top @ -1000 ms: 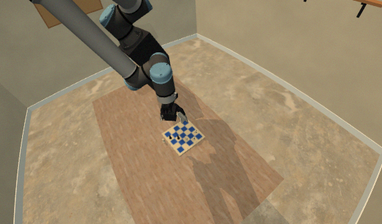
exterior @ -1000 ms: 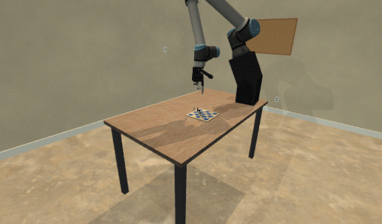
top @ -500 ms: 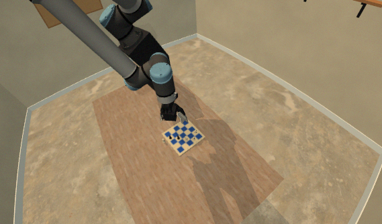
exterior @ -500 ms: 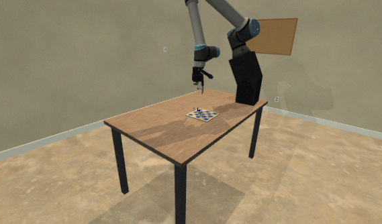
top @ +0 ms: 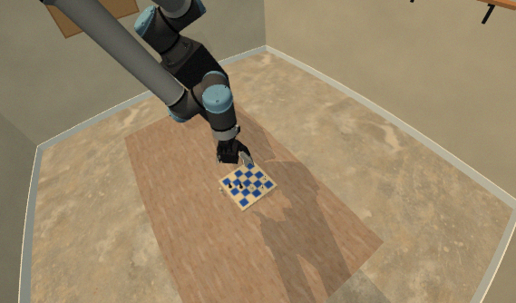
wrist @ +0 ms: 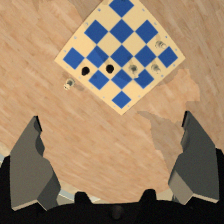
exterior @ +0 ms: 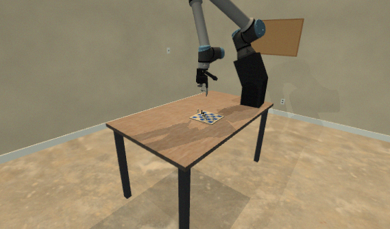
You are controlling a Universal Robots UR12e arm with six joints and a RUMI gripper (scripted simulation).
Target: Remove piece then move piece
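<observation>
A small blue-and-tan chessboard (wrist: 120,50) lies on the wooden table; it also shows in the top view (top: 248,183) and the exterior view (exterior: 206,117). Two black pieces (wrist: 85,71) (wrist: 110,68) stand side by side on the board near its left corner. Three pale pieces (wrist: 133,68) (wrist: 155,67) (wrist: 160,44) stand on the right part of the board. One pale piece (wrist: 69,84) stands on the table just off the board's left edge. My gripper (wrist: 111,114) (exterior: 205,90) is open and empty, high above the table beside the board. The square labels are too small to read.
The arm's black base pedestal (exterior: 253,79) stands at the table's far corner. The table edges lie well away from the board.
</observation>
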